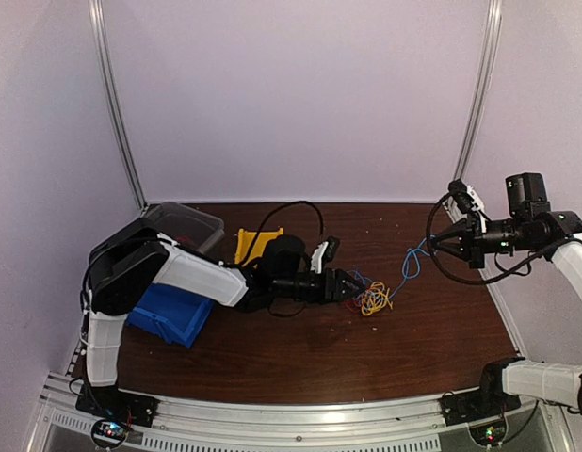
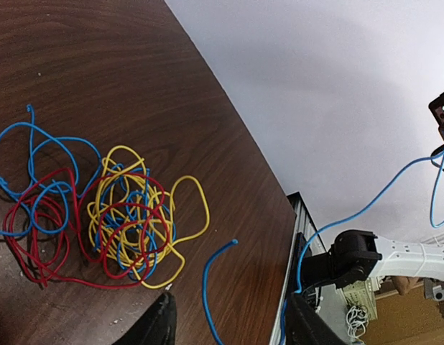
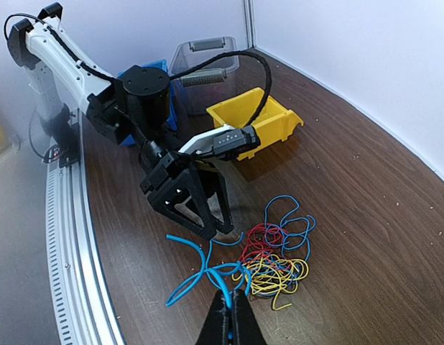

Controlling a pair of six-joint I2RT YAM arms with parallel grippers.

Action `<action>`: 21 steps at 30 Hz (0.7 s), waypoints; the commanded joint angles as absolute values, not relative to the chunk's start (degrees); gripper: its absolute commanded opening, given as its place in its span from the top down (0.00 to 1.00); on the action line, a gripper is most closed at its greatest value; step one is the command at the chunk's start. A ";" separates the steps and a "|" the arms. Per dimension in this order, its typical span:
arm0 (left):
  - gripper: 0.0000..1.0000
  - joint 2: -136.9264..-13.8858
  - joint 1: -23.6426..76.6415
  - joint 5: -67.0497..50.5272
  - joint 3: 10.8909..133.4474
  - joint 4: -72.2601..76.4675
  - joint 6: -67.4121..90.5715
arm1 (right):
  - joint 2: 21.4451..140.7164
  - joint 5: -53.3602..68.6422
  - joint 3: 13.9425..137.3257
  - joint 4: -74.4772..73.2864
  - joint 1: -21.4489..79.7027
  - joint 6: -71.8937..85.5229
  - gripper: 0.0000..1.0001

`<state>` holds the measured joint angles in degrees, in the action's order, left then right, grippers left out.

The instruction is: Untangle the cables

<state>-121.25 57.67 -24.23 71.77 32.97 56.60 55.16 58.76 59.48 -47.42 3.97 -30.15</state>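
The cables (image 1: pixel 371 299) lie as a small red, blue and yellow tangle (image 2: pixel 128 230) on the brown table. My left gripper (image 2: pixel 233 327) is open just beside the tangle, low over the table. A loose blue cable end (image 2: pixel 211 280) curls between its fingers without being clamped. In the right wrist view the left gripper (image 3: pixel 220 231) points nearly level over the table next to the tangle (image 3: pixel 276 259). My right gripper (image 3: pixel 230 316) is shut on a blue cable (image 3: pixel 200 266). That blue cable (image 1: pixel 411 264) stretches from the pile up to the right gripper (image 1: pixel 434 243), raised at the right.
A yellow bin (image 1: pixel 256 243), a blue bin (image 1: pixel 169 315) and a clear plastic container (image 1: pixel 187 224) stand at the back left, behind the left arm. The metal rail (image 1: pixel 300 414) runs along the table's near edge.
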 commanded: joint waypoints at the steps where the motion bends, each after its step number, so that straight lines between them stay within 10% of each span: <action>1: 0.51 -125.06 54.85 -34.97 75.47 35.73 55.11 | 54.23 60.15 59.94 -48.58 4.65 -30.74 1.00; 21: 0.45 -131.40 54.04 -47.11 75.23 58.74 68.53 | 54.70 61.58 60.43 -49.17 5.16 -31.34 1.00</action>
